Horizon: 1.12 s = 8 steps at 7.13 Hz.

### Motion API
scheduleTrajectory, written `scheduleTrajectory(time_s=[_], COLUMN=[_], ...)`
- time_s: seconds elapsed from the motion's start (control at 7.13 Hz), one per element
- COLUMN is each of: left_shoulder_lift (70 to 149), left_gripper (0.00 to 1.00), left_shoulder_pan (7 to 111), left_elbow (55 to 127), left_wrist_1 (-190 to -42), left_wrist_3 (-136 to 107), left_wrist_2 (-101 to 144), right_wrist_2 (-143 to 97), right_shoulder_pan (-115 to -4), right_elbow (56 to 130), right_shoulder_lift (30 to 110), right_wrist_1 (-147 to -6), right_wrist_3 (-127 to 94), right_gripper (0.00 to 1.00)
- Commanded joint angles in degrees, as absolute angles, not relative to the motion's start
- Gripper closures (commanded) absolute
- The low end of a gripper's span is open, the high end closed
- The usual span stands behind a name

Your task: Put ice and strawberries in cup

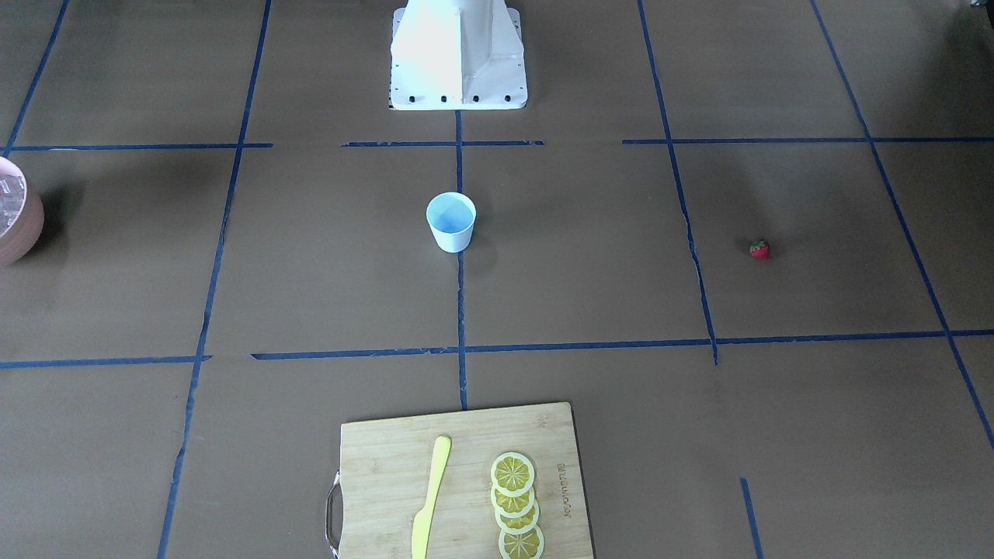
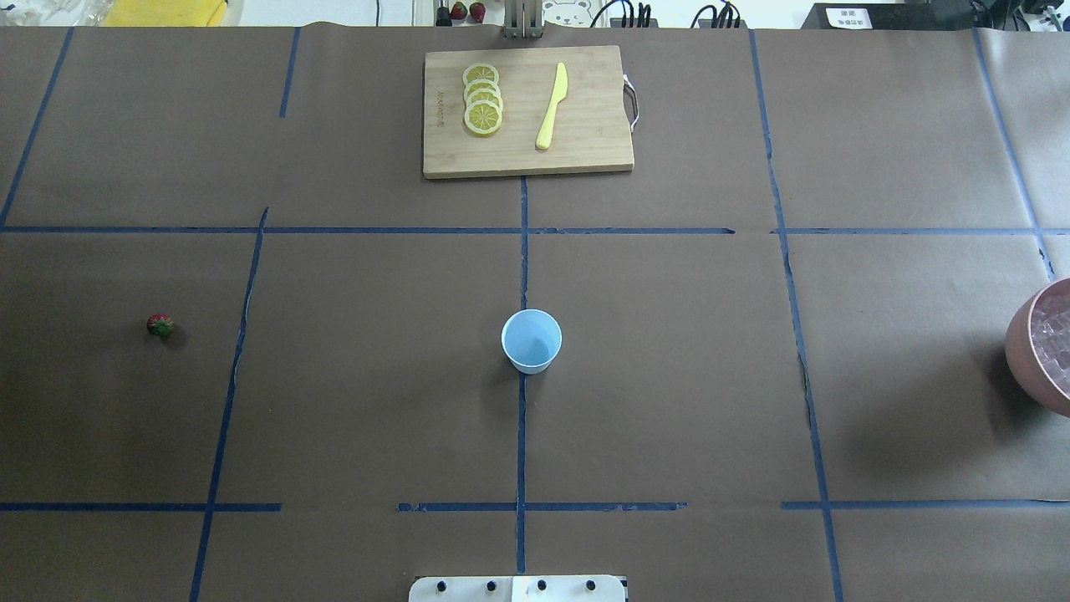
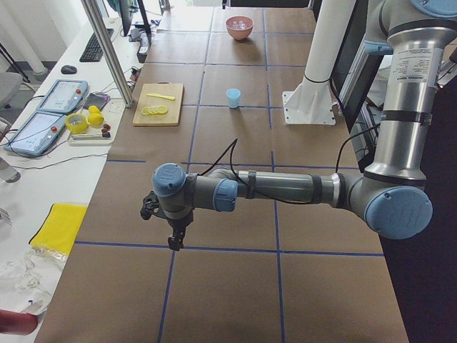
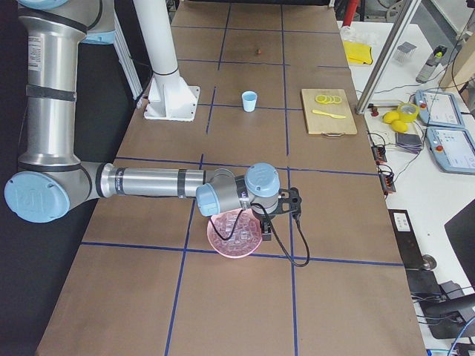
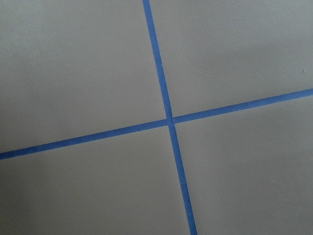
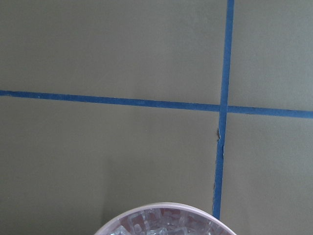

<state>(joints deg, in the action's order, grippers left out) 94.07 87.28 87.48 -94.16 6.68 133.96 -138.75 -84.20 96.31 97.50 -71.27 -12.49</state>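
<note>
cup (image 2: 532,341): pale-blue, upright, empty, centre | strawberry (image 2: 160,325): red, robot's far left | ice (image 2: 1055,341): clear cubes in bowl (image 2: 1018,351)

1. The table is covered in brown paper (image 2: 376,376), totally matt, with smooth blue tape (image 2: 521,435) lines stuck on it.
2. The cup (image 2: 531,341) is smooth pale-blue plastic with a soft satin look.
3. The cutting board (image 2: 518,155) is light wood with visible grain, and it has a shiny metal handle (image 2: 635,96). The knife (image 2: 552,106) on it looks like yellow plastic.
4. The bowl (image 2: 1024,351) is matt pinkish, can't tell if it's plastic or ceramic. The ice (image 2: 1055,343) in it is clear and glassy.
5. The left arm (image 3: 285,189) is silvery metal tubing with smooth blue caps. The base (image 1: 458,62) is glossy white.
</note>
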Motion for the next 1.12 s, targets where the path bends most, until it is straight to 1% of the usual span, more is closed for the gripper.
scheduleTrajectory(time_s=[0.0, 0.14, 0.28, 0.56, 0.98], left_shoulder_lift=[94.04, 94.04, 94.04, 94.04, 93.96], left_gripper=[0.00, 0.00, 0.00, 0.00, 0.00], left_shoulder_pan=[87.28, 87.28, 87.28, 87.28, 87.28], left_elbow=[87.45, 87.36, 87.36, 87.28, 87.10], left_wrist_1=[-94.31, -94.31, -94.31, -94.31, -94.31], left_wrist_3=[6.68, 6.68, 6.68, 6.68, 6.68], left_wrist_2=[134.03, 134.03, 134.03, 134.03, 134.03], right_wrist_2=[-132.92, -130.98, -130.87, -130.87, -130.87], right_shoulder_pan=[-78.96, -77.19, -76.30, -74.28, -73.13], right_elbow=[96.59, 96.50, 96.59, 96.59, 96.59], right_shoulder_lift=[101.06, 101.16, 101.25, 101.69, 102.39], right_wrist_1=[-62.70, -62.75, -62.75, -63.10, -63.19], right_wrist_3=[-19.48, -19.51, -19.51, -19.42, -19.07], right_gripper=[0.01, 0.03, 0.12, 0.15, 0.23])
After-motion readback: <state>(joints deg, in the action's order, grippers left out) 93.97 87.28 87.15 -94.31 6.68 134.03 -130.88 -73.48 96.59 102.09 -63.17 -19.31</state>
